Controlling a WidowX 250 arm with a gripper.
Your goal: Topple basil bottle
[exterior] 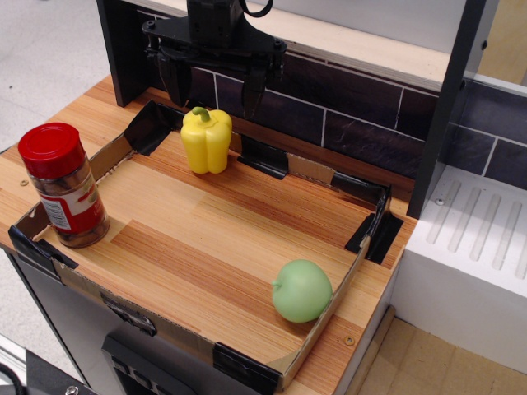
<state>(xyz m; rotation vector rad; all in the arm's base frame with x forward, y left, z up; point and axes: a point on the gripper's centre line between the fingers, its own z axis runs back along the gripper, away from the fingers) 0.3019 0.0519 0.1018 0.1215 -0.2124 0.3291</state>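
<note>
The basil bottle stands upright at the front left corner of the wooden tray, a clear jar with a red cap, red-and-white label and brownish contents. My gripper hangs at the back of the scene, above and just behind the yellow pepper. Its two dark fingers are spread apart and hold nothing. The gripper is far from the bottle, up and to the right of it.
A green apple lies near the tray's front right edge. Low cardboard walls with black tape rim the tray. A dark brick wall and black posts stand behind. A white ribbed drainer is at right.
</note>
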